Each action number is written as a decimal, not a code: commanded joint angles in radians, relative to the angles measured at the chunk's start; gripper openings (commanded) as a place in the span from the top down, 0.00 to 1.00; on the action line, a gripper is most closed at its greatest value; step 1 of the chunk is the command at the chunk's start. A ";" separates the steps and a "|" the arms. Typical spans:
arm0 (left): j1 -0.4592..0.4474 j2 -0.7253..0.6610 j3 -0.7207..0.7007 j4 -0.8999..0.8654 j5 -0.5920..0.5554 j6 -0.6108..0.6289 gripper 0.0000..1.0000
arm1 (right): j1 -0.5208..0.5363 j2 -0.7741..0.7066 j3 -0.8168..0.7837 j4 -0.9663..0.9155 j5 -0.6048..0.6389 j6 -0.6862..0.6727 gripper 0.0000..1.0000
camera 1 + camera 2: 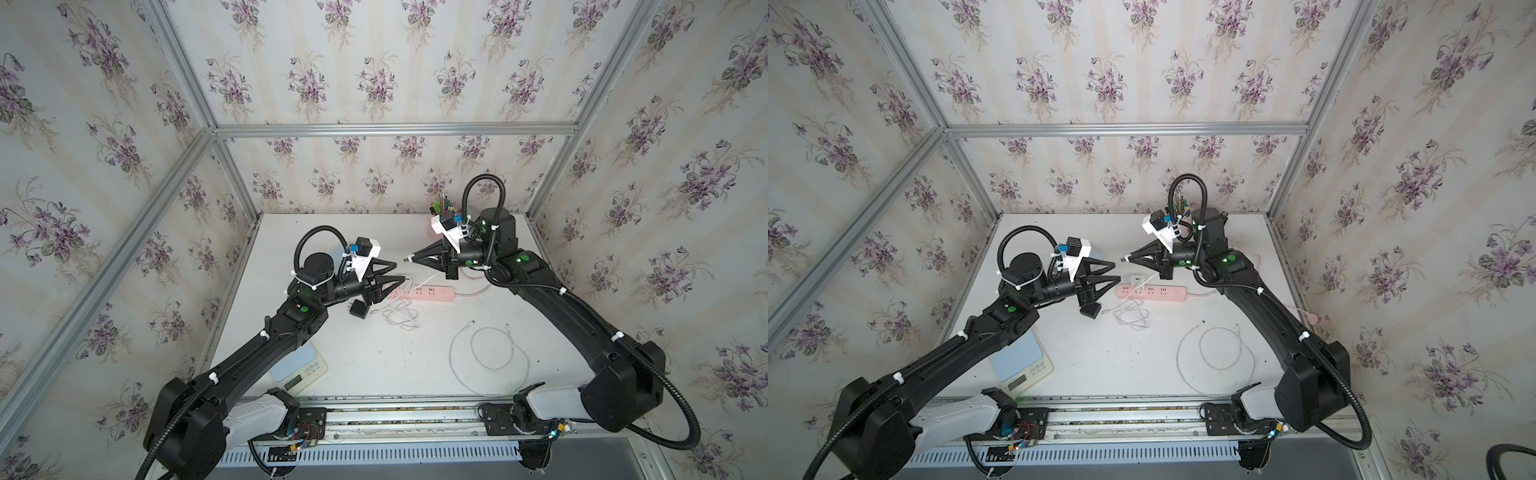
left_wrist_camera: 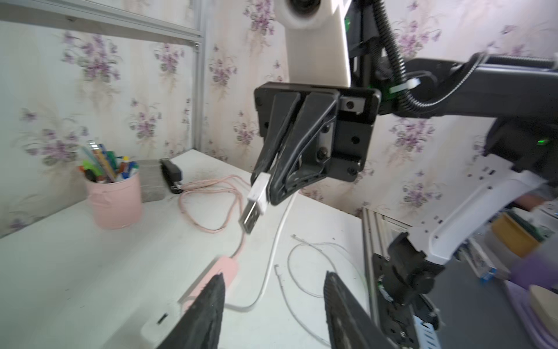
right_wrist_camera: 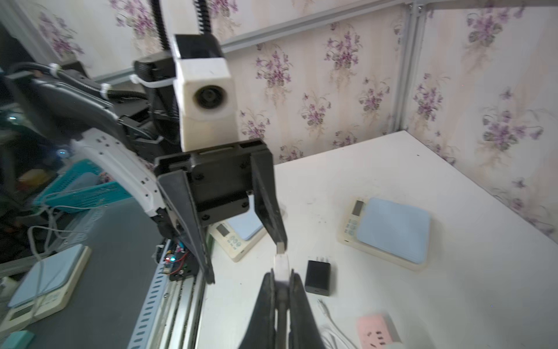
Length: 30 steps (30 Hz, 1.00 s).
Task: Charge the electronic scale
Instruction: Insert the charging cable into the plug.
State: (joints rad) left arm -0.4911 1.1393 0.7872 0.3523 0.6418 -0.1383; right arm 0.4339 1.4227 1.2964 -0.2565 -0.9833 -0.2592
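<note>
My right gripper (image 1: pixel 412 258) (image 3: pixel 280 276) is shut on the white USB plug (image 2: pixel 256 199) (image 3: pixel 280 261) of a white cable, holding it above the table with its metal end pointing at the left gripper. The cable hangs down to a loose coil (image 1: pixel 401 316). My left gripper (image 1: pixel 400 271) (image 2: pixel 273 276) stands open and empty just short of the plug. A blue-topped electronic scale (image 1: pixel 299 365) (image 1: pixel 1021 357) lies at the front left, partly under the left arm. A second blue-topped scale (image 3: pixel 392 229) lies further back. A black charger block (image 1: pixel 358 309) (image 3: pixel 317 278) rests below the left gripper.
A pink power strip (image 1: pixel 419 293) (image 1: pixel 1158 293) lies mid-table with a white adapter (image 1: pixel 1136 280) plugged in. A thin white cable (image 1: pixel 490 349) loops at the front right. A pink pen cup (image 2: pixel 114 193) and a black stapler (image 2: pixel 172 175) stand at the back.
</note>
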 commanded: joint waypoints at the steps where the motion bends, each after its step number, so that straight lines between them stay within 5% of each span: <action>1: 0.032 -0.010 0.004 -0.182 -0.179 0.070 0.47 | 0.036 0.078 0.110 -0.365 0.231 -0.190 1.00; 6: 0.066 0.065 0.046 -0.255 -0.182 0.072 0.47 | 0.159 0.291 0.338 -0.615 0.568 -0.296 1.00; 14: 0.079 0.264 0.120 -0.334 -0.233 0.034 0.46 | 0.221 0.518 0.569 -0.740 0.814 -0.359 1.00; 30: 0.084 0.539 0.156 -0.285 -0.225 -0.130 0.41 | 0.238 0.597 0.576 -0.730 0.900 -0.531 1.00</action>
State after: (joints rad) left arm -0.4065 1.6592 0.9447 0.0280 0.4179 -0.2256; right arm 0.6712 2.0071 1.8645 -0.9741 -0.0902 -0.7261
